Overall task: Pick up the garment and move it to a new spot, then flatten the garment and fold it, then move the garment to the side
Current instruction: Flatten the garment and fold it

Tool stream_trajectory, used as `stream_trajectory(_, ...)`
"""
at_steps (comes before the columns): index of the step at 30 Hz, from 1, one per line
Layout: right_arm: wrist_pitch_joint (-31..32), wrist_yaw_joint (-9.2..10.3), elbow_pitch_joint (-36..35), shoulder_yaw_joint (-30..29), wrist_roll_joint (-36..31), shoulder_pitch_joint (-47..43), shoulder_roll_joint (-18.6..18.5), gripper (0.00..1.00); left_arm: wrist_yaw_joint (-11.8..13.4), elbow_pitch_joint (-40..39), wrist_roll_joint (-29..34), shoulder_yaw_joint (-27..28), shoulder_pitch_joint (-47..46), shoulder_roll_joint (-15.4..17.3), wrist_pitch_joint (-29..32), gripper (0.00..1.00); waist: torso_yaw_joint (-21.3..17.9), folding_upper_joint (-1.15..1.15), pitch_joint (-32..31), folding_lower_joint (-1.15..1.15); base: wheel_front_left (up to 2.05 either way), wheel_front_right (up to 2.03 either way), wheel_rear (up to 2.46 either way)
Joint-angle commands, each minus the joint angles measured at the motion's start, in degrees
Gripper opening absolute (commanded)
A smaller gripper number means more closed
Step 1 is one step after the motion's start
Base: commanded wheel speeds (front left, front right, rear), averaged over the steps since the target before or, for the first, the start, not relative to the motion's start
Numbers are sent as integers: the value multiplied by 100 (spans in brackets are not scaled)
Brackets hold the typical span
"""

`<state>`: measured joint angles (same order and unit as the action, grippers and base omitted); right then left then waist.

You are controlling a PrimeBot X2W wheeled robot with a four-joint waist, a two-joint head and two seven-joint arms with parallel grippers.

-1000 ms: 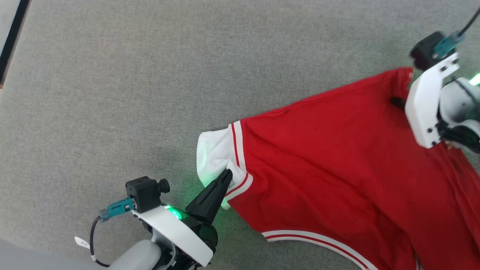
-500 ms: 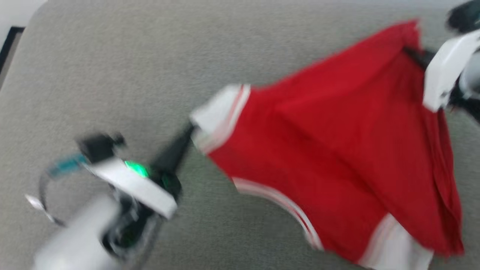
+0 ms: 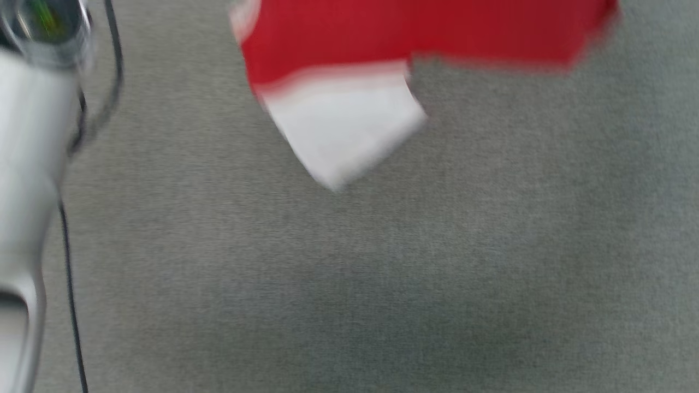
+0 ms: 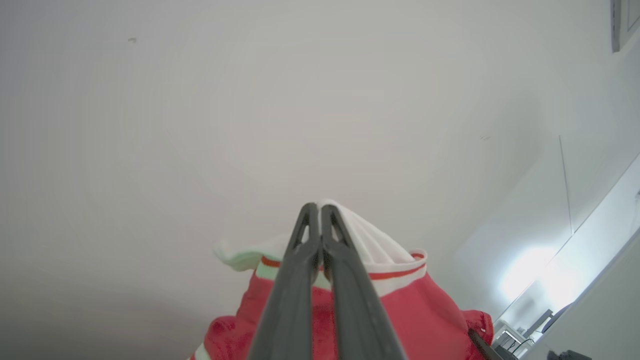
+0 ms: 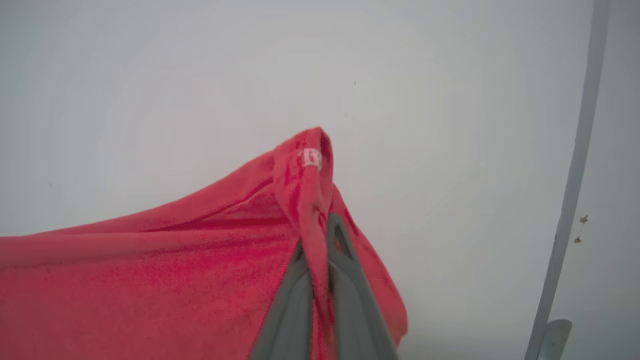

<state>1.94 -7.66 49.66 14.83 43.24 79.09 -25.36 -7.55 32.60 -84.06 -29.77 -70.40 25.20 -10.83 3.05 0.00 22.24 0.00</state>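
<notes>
Garment [image 3: 415, 27] now lifted off surface [image 3: 382, 273] — left claw [image 4: 320, 209], right claw [image 5: 320, 231] each pinching it.

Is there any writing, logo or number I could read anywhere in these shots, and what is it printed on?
A small white mark on the garment, at the red corner pinched by the right gripper: it looks like tiny lettering, but is too small and blurred to read.
No other text can be read; the head view is motion-blurred.
</notes>
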Motion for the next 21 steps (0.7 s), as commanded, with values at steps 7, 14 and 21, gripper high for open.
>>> stream_trajectory(7,-662,36,1063,-490,-370,1139,205,0,15,765,-197,520,-1691,-329,-260,0,-215,0,350,0,0,0,0)
stream_trajectory(14,-542,33,1526,-265,-438,646,405,0,15,470,-440,358,-894,-469,-113,0,-144,0,434,0,0,0,0)
stream_trajectory(21,-290,25,1142,32,88,-713,392,0,13,-809,-525,-18,1039,-453,-205,0,-23,0,377,0,0,0,0)
